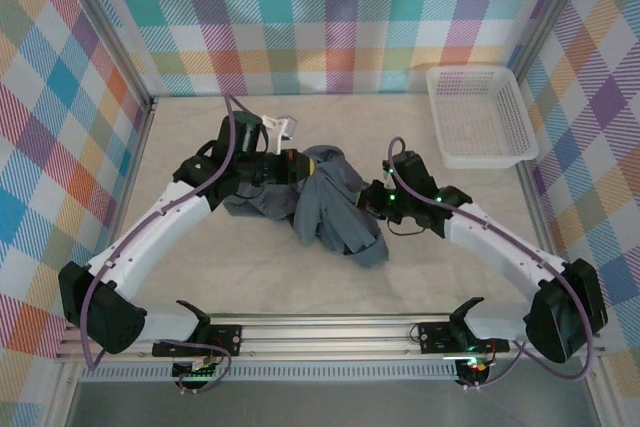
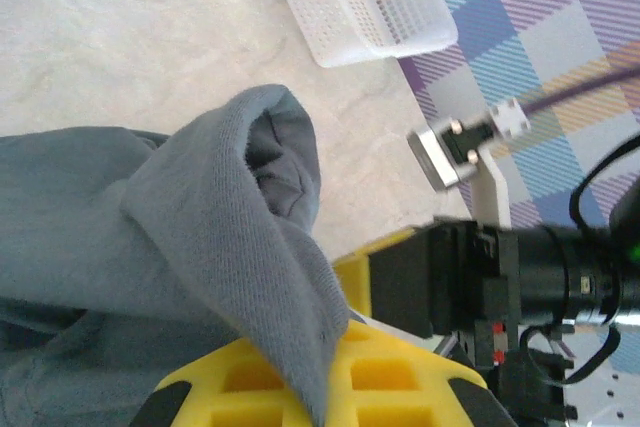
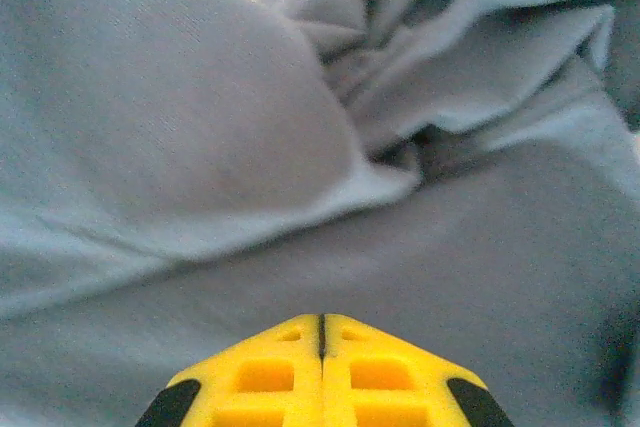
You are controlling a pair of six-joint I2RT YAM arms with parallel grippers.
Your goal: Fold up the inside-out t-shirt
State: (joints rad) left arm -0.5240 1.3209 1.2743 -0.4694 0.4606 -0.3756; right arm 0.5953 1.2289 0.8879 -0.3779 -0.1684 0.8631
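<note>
Cloth of a plain dark slate-grey made up the t-shirt (image 1: 332,205), which lay in a crumpled heap near the middle of the pale surface (image 1: 260,272), between the two arms and well apart from the white mesh basket (image 1: 480,117) at the far right corner. In the top view it had no flat outline: one bunched part sat under the left arm, a rounded hump rose at the heap's far side, and a longer tongue of fabric trailed toward the near edge. No print showed anywhere on it.

The left wrist view showed the soft, thin fabric at close range, with a fine knit grain, a rolled fold curling over at the top and a narrow band running down across the yellow fingers (image 2: 400,347). The left jaws were closed, with that band caught between them. Behind the fold lay the bare surface (image 2: 120,37) and a corner of the basket (image 2: 360,2).

The right wrist view showed smooth grey folds and a knot of creases at the upper right. The right jaws were closed, their yellow fingers (image 3: 340,347) meeting along a thin seam, tips against the shirt (image 3: 200,147). Whether any cloth was pinched there could not be told.
</note>
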